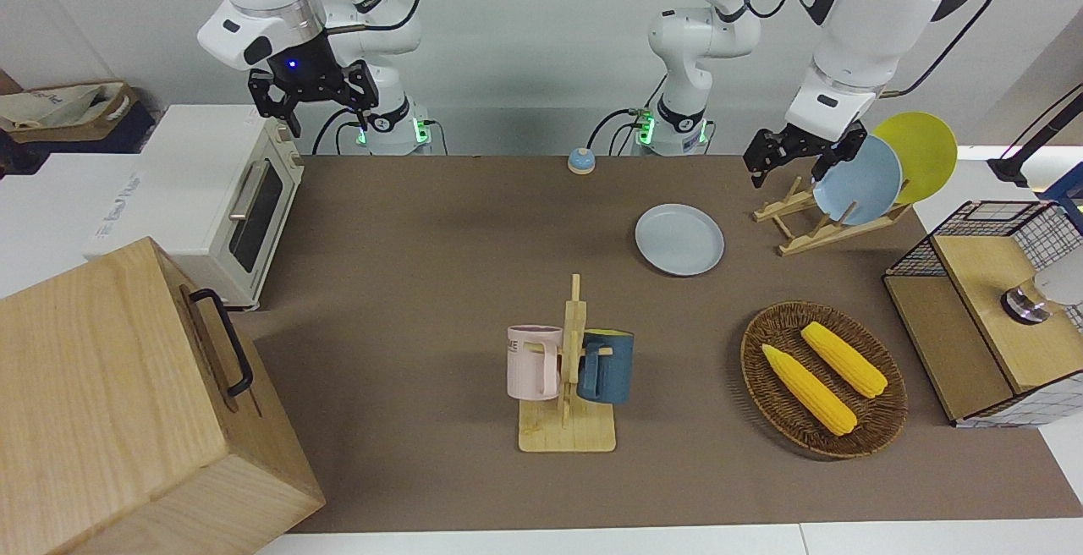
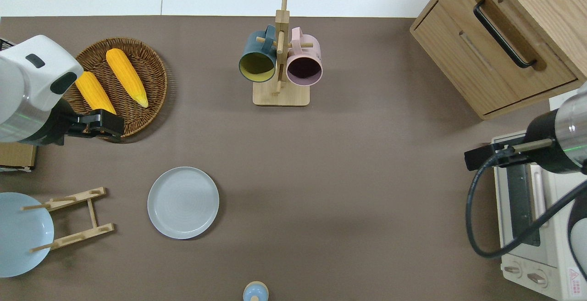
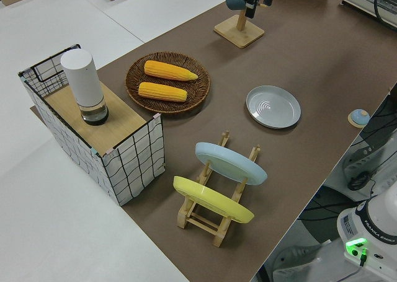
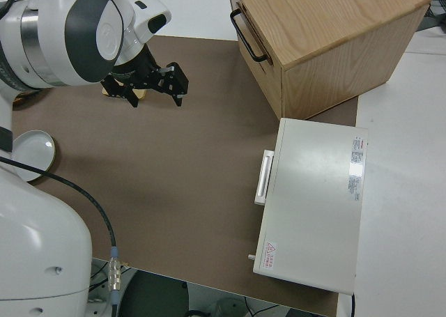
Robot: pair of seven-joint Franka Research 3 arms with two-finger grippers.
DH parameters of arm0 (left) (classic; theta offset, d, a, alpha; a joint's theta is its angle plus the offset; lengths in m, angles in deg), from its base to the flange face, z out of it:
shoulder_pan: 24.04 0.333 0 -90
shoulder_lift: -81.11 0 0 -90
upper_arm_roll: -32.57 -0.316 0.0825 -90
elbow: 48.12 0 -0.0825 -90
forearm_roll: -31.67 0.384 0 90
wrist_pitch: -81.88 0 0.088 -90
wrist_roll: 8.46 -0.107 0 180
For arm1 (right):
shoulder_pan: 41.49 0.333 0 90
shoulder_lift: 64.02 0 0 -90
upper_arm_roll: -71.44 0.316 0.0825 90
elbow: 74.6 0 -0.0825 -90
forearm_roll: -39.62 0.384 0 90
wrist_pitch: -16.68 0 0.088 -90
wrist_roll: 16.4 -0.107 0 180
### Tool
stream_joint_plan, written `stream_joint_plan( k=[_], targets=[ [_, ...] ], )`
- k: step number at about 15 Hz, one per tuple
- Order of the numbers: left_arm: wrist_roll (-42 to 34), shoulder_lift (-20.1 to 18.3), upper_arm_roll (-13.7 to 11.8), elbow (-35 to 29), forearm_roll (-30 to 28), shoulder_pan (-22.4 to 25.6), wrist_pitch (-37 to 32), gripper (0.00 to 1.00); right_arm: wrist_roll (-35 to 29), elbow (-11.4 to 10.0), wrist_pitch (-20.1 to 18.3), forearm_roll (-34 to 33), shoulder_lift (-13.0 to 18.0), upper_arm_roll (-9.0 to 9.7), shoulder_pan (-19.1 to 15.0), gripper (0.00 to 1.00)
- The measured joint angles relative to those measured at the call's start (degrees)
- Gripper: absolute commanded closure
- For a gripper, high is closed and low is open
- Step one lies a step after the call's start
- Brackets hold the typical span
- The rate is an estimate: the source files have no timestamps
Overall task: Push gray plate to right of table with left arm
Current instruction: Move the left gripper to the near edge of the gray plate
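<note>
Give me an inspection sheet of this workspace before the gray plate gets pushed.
Surface: flat matte brown table with white edges.
Job's things: round pale gray plate lies flat and untouched.
Clutter: wicker basket holding two corn cobs; wooden mug rack with a pink and a dark blue mug; wooden plate rack holding a sky-blue plate and a yellow plate; small blue bell.
Pincers: left pincer open, in the air over the basket's rim; right pincer open, arm parked.
Cables: black cable loops over the white toaster oven.
Surroundings: wooden cabinet; wire crate.
</note>
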Motion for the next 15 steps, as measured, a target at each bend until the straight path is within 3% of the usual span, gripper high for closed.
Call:
stream_joint_plan(
  k=[12, 15],
  targets=[
    [0.0, -0.05, -0.28, -0.21, 0.0, 0.1, 0.38, 0.0, 0.0, 0.0, 0.0, 0.0, 0.0, 0.0, 0.0, 0.017],
    [-1.58, -2.34, -0.62, -6.03, 0.0, 1.97, 4.24, 0.0, 0.0, 0.0, 0.0, 0.0, 0.0, 0.0, 0.0, 0.017]
  ],
)
